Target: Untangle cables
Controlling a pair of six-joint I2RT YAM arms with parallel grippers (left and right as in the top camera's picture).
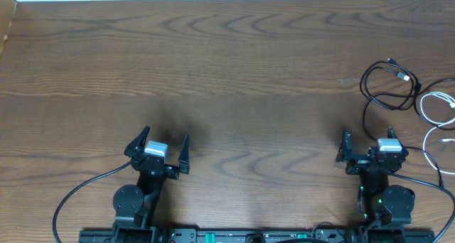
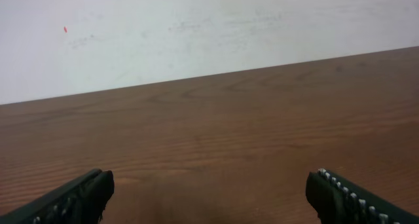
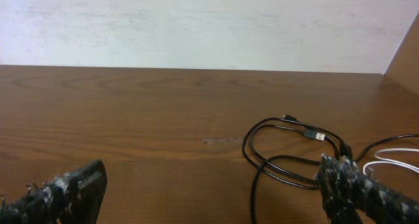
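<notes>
Right gripper (image 1: 368, 140) jaws wide, holding nothing. Black cable (image 1: 387, 87) lies looped on the table (image 1: 227, 58) at far right, just ahead of that gripper. In the wrist view one strand trails back between its spread fingers. White cable (image 1: 437, 104) lies right of the black one, by the table edge; can't tell if they cross. Left gripper (image 1: 166, 135) wide too, empty, well apart from both cables.

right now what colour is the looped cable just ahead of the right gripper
The cable is black, clearest in the right wrist view.
</notes>
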